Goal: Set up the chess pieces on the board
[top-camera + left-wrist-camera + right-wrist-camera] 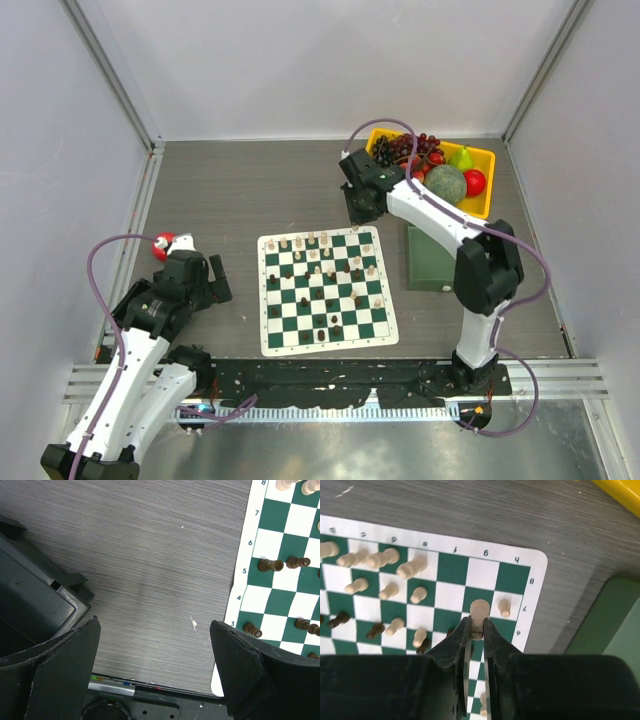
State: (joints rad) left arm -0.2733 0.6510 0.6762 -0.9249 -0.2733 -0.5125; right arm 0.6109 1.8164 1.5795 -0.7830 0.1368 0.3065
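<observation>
The board [330, 345] lies flat in the middle of the table, green and white checks with a white border. Cream chess pieces [320, 245] stand mostly on its far rows, and dark ones [335, 325] are scattered toward the near side. My right gripper [358, 205] hangs over the board's far right corner. In the right wrist view it [476, 625] is shut on a cream piece [480, 609], above the board [535, 565] near a cream pawn [505, 607]. My left gripper [205, 280] is open over bare table left of the board [240, 580], with nothing between its fingers [250, 675].
A yellow tray [485, 160] of fruit sits at the far right, with a plain green bin [430, 260] in front of it beside the board. A small red object [160, 245] lies behind the left arm. The table's front rail [150, 695] is just below the left gripper.
</observation>
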